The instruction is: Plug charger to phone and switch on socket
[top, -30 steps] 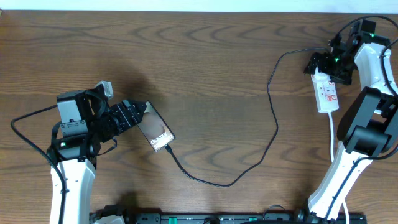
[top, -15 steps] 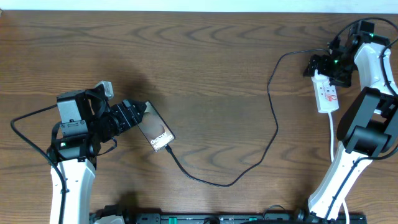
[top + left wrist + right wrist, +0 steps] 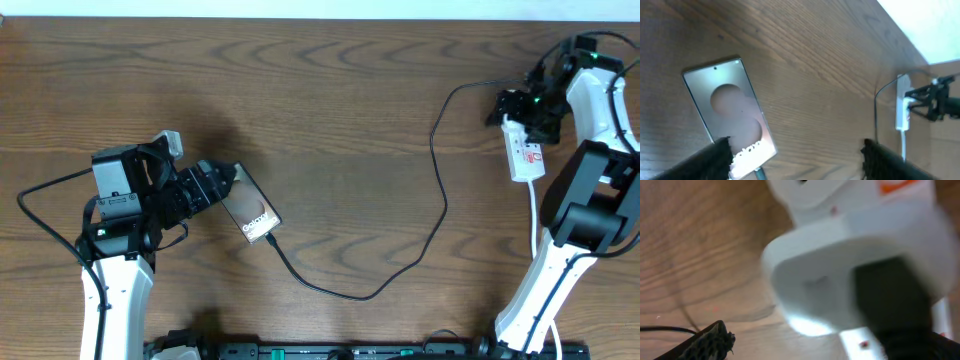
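The phone point(image 3: 250, 206) lies flat on the wooden table, "Galaxy" lettering up; the left wrist view shows it point(image 3: 727, 107) with a pale round patch. The charger cable point(image 3: 440, 215) runs from a connector at the phone's near end point(image 3: 760, 173) in a long loop to the far right. My left gripper point(image 3: 213, 187) is open beside the phone's left edge, one finger overlapping its corner point(image 3: 795, 162). The white socket strip point(image 3: 525, 152) lies at the far right. My right gripper point(image 3: 522, 106) is open, straddling the strip's far end point(image 3: 840, 270), where a black plug point(image 3: 892, 295) sits.
The strip's white cord point(image 3: 537, 215) trails toward the right arm's base. A black robot cable point(image 3: 40, 200) loops at the left arm. The table's far edge point(image 3: 300, 18) meets a pale wall.
My right gripper has shifted slightly toward the near end of the strip, and the strip has nudged a little. The left arm, phone and cable have not moved.
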Robot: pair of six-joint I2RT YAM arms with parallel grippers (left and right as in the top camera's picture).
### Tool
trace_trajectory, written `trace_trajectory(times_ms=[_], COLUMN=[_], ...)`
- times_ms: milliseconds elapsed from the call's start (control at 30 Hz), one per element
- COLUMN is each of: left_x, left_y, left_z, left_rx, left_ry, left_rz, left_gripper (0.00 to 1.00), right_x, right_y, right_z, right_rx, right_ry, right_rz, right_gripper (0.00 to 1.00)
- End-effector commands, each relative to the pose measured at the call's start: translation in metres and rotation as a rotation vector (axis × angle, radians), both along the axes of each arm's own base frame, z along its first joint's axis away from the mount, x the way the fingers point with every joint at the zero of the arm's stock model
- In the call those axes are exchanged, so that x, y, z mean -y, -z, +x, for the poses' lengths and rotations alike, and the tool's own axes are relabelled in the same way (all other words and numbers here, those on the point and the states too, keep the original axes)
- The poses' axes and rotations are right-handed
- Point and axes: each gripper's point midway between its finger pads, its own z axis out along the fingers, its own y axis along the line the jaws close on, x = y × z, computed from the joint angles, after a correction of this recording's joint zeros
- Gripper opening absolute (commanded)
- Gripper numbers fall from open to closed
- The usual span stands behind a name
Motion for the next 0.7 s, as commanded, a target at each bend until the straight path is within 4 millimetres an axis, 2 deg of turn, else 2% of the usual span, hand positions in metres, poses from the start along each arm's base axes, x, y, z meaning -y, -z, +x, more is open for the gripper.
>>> trace_trajectory(times_ms=[0,167,200,300,433,667], left_x=[-0.001,-0.001,-0.001,-0.001,-0.001,-0.001], left_y=[0.003,0.003,0.003,0.003,0.003,0.003], left_z=[-0.001,0.0,0.0,0.0,0.0,0.0], left_rx=[-0.004,-0.003,-0.003,-0.003,-0.003,-0.003], left_ry=[0.002,0.002,0.002,0.002,0.002,0.002], left_rz=[0.016,0.016,0.016,0.016,0.016,0.016], left_gripper=[0.91,0.92,0.92,0.93,0.93,0.93], right_x=[0.002,0.007,0.006,0.004,0.003,0.003], right_y=[-0.059,-0.131,-0.154,-0.179,-0.194,-0.194], right_z=[-0.003,-0.024,-0.027,-0.033,-0.037,-0.037], right_rx=[0.064,0.148,0.202,0.262,0.3,0.3], right_ry=[0.146,0.306,0.31,0.314,0.316,0.316], right_rz=[-0.096,-0.16,-0.164,-0.166,-0.169,-0.169], right_gripper=[0.98,0.99,0.99,0.99,0.99,0.99])
